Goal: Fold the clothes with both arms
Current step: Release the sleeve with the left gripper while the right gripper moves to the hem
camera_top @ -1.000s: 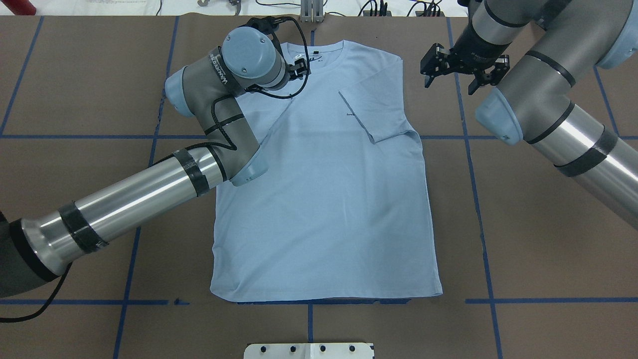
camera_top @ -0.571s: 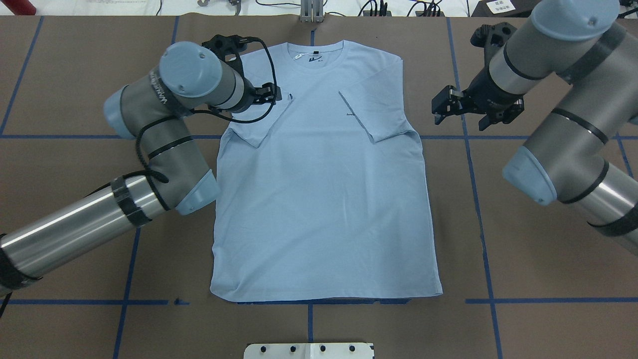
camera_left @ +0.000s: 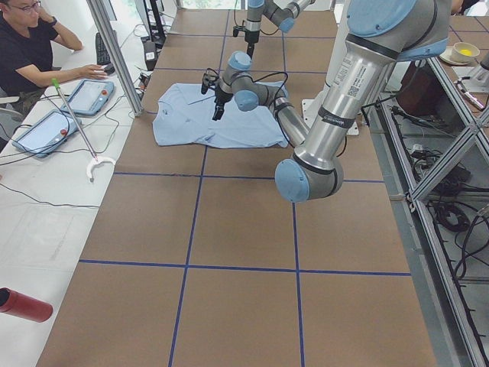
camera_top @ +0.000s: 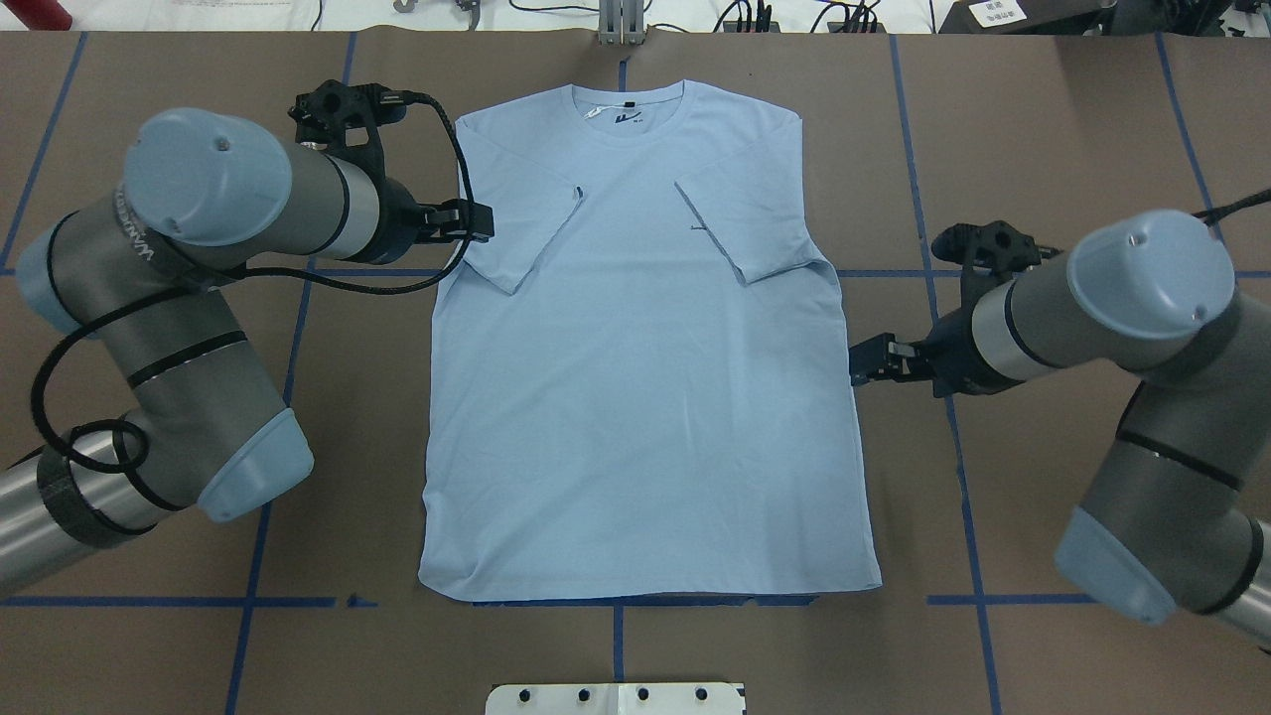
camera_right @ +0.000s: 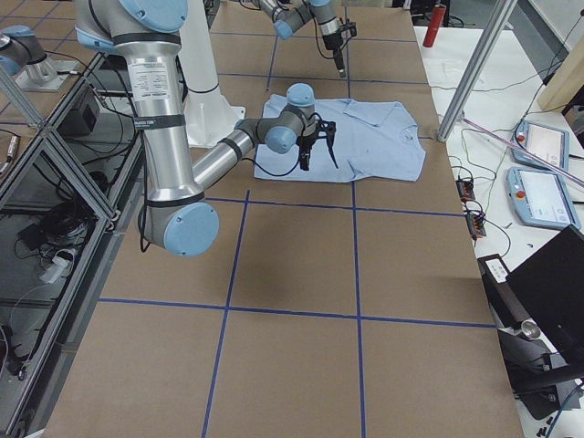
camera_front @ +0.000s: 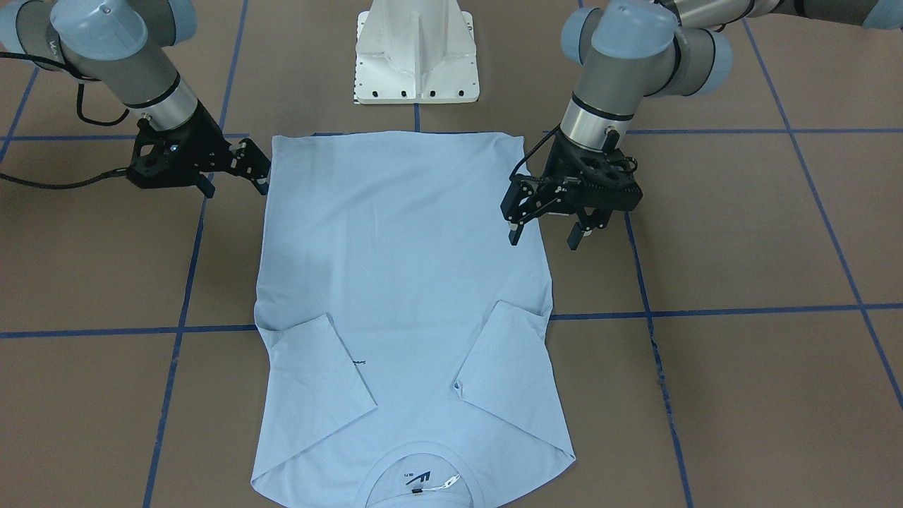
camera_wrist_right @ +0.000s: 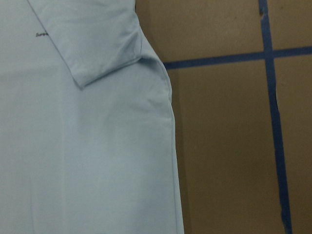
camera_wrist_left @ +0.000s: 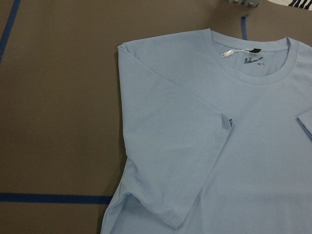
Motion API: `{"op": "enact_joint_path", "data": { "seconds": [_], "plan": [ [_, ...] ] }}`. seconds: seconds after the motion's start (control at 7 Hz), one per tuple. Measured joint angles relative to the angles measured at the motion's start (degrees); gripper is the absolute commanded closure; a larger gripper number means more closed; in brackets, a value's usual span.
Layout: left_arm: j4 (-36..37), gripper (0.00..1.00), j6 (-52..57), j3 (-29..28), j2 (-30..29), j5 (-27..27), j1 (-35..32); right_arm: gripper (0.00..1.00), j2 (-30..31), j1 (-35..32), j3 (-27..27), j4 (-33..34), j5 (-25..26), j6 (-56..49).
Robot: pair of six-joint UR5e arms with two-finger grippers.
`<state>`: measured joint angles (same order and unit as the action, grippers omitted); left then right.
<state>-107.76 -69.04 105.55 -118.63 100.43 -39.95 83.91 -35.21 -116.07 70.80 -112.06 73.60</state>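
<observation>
The light blue T-shirt (camera_top: 635,397) lies flat on the brown table, collar and white neck tag (camera_top: 596,114) at the far side. Both sleeves are folded inward over the body. My left gripper (camera_top: 477,222) hangs open just off the shirt's left edge beside the folded left sleeve (camera_top: 521,238); in the front view the left gripper (camera_front: 544,236) shows spread fingers holding nothing. My right gripper (camera_top: 860,363) is open at the shirt's right edge about halfway down, seen again as the right gripper (camera_front: 236,185). The wrist views show the shirt (camera_wrist_left: 204,146) and the taped table beside it.
The white pedestal base (camera_front: 416,49) stands at the near table edge behind the hem. Blue tape lines (camera_top: 953,397) cross the brown table top. A person (camera_left: 30,46) sits at tablets past the far end, beside a metal post (camera_left: 114,53). A red cylinder (camera_left: 23,304) lies off-table.
My left gripper has drawn back from the collar area to the shirt's left edge, leaving the left sleeve folded inward. My right gripper travelled from the far right shoulder down along the right edge.
</observation>
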Motion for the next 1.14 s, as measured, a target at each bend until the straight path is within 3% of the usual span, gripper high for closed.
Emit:
{"op": "enact_joint_path", "data": {
  "seconds": [0.29,0.43,1.14],
  "plan": [
    [0.14,0.00,-0.18,2.25,0.35,-0.07,0.25,0.00,5.29,9.71,-2.98,-2.75,7.85,4.73],
    [0.12,0.00,-0.20,2.46,0.35,-0.15,0.43,0.00,6.38,12.54,-3.24,-2.75,9.27,6.34],
    [0.09,0.00,0.03,2.47,0.42,-0.32,1.04,0.00,4.33,19.39,-1.75,1.64,10.12,8.22]
  ]
}}
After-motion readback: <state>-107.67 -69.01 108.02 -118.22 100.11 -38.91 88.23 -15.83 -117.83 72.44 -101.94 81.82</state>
